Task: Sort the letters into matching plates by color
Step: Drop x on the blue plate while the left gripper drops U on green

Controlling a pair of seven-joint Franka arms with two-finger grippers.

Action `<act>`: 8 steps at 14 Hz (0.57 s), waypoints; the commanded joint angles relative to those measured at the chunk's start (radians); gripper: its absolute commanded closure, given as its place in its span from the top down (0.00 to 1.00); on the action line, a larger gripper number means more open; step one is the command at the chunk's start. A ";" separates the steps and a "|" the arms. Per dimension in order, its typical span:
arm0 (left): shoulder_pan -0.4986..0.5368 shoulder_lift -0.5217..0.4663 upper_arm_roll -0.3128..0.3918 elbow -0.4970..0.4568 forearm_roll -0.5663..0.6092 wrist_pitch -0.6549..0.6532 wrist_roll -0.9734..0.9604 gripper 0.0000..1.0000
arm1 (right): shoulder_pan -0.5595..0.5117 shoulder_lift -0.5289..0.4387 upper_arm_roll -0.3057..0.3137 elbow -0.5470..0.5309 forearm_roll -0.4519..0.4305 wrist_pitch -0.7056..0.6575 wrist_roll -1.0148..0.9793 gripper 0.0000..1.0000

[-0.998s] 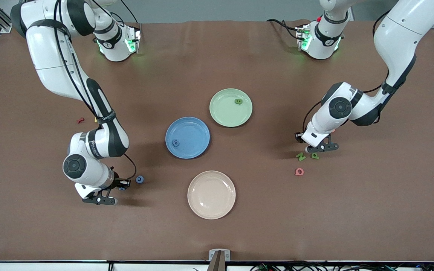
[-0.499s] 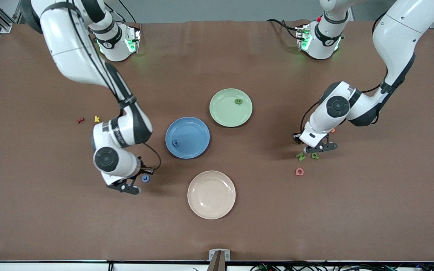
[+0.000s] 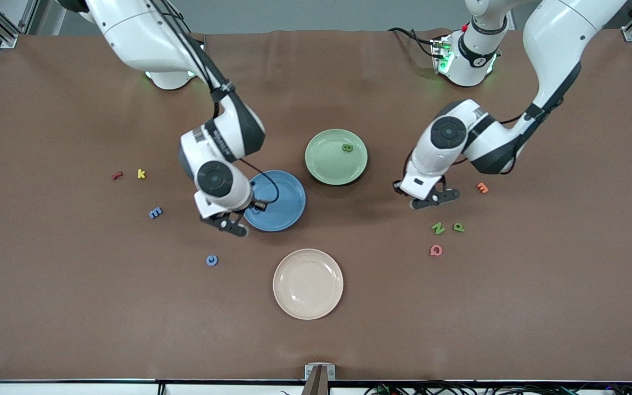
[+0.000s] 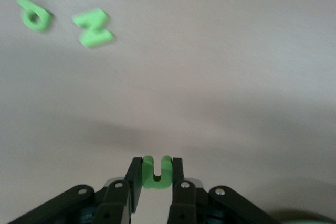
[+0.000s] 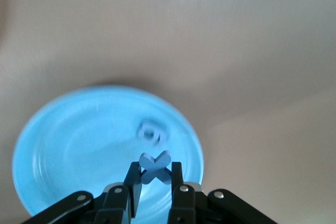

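Both arms have travelled toward the middle of the worktop [image 3: 74, 329] since the earlier pictures, each one carrying a letter away from the place where it picked it. Nearest to the front camera stands the cream plate [image 3: 308, 283], which has no part in the sorting. A little farther lie a blue round letter [image 3: 212, 260] toward the right arm's end, and a pink letter [image 3: 435, 250], a green N [image 3: 438, 227] and a second green letter [image 3: 458, 226] toward the left arm's end. The right gripper [image 3: 227, 224] hangs over the rim of the blue plate [image 3: 280, 200], its jaws pinching a blue X [image 5: 154, 167]; one blue letter [image 5: 151, 132] already lies in that plate. The left gripper [image 3: 431, 200] is over bare worktop between the green letters and the green plate [image 3: 327, 159], its jaws pinching a green U [image 4: 157, 171]. A blue m [image 3: 155, 212] waits farther toward the right arm's end, and a green letter [image 3: 347, 147] lies in the green plate. The step in hand is the delivery. Next, I judge, the right arm needs only to move slightly inward and release, while the left arm must cross to the green plate first.
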 commanded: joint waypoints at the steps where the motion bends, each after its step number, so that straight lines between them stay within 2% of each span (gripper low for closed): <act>1: -0.106 -0.009 -0.013 0.017 -0.055 -0.026 -0.099 0.20 | 0.062 -0.045 -0.009 -0.093 0.018 0.051 0.111 0.28; 2: -0.158 -0.005 -0.012 0.023 -0.064 -0.026 -0.148 0.20 | 0.074 -0.045 -0.009 -0.092 0.018 0.049 0.121 0.83; 3: -0.209 0.015 -0.010 0.042 -0.064 -0.026 -0.197 0.20 | 0.079 -0.047 -0.009 -0.090 0.017 0.044 0.121 1.00; 6: -0.344 0.073 0.011 0.101 -0.064 -0.026 -0.298 0.20 | 0.048 -0.047 -0.015 -0.069 0.003 0.049 0.083 1.00; 8: -0.430 0.101 0.055 0.128 -0.063 -0.026 -0.337 0.20 | -0.018 -0.044 -0.015 -0.040 0.000 0.047 -0.032 1.00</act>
